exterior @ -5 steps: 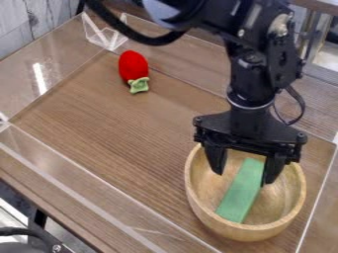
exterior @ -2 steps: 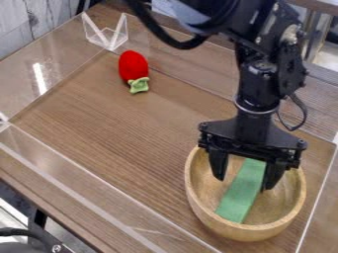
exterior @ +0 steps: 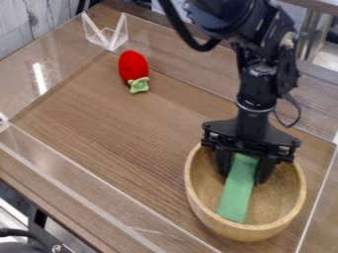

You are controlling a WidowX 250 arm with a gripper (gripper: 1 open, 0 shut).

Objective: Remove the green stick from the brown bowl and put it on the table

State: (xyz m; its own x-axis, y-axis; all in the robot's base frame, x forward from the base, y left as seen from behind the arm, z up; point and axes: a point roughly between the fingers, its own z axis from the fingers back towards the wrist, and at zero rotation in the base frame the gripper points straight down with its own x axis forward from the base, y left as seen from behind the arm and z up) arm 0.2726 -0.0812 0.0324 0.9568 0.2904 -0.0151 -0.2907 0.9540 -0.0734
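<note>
The green stick [exterior: 239, 194] lies slanted inside the brown bowl [exterior: 197, 201], which stands on the table [exterior: 119, 138] at the front right. Its upper end leans toward the far rim. My gripper [exterior: 248, 162] points straight down into the bowl. Its black fingers [exterior: 226, 160] sit against both sides of the stick's upper end, shut on it. The stick's lower end rests on the bowl's floor.
A red strawberry toy [exterior: 132, 67] with green leaves lies at the far left of the table. A small clear plastic stand [exterior: 103, 33] sits behind it. Low clear walls [exterior: 40, 168] edge the tabletop.
The gripper has sunk deeper into the bowl and shifted slightly. Its fingers, spread wide before, have closed in on the green stick's upper end.
</note>
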